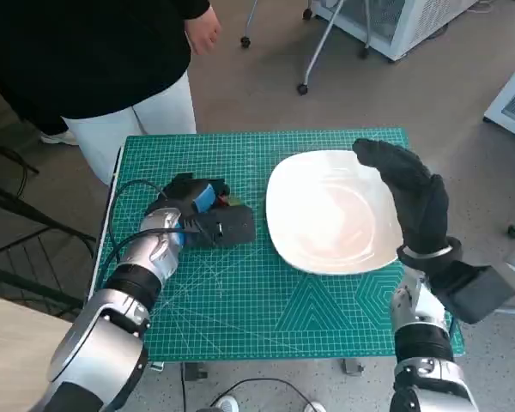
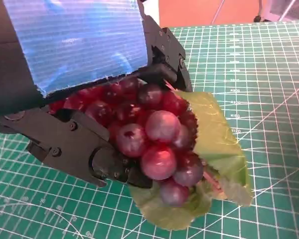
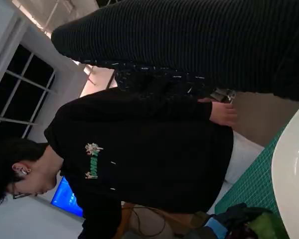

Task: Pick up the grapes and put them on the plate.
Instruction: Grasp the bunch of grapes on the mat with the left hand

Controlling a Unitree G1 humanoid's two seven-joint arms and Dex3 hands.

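left hand (image 2: 84, 99) holds round shiny red-purple grapes (image 2: 154, 134) with a green leaf, on the green grid mat (image 1: 240, 300) | right hand (image 1: 412, 197) fingers apart, holding nothing, over the smooth white plate (image 1: 326, 215) | some mat numbers readable

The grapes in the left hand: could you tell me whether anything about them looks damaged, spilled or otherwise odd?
Nothing stands out. The grapes sit as one intact bunch with a green leaf, held in the left hand over the green cutting mat; none lie loose.
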